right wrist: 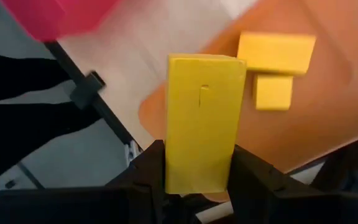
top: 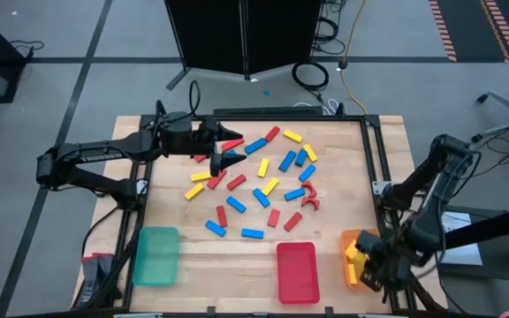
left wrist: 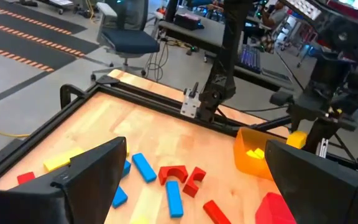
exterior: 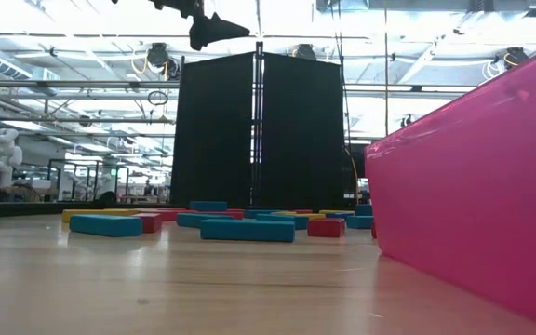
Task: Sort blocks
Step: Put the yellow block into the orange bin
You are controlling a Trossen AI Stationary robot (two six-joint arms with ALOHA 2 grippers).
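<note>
The high view looks straight down on the whole bench point(top: 325, 256) and both arms. The low view sits at bench height beside the red tray point(exterior: 477, 177), facing level across the scattered blocks point(exterior: 247, 229) toward a black partition point(exterior: 259, 130). The left wrist view looks forward between its own fingers point(left wrist: 89, 177), across the bench to the orange tray point(left wrist: 257, 155), which the right wrist view sees close from above past a yellow block point(right wrist: 201, 121)
</note>
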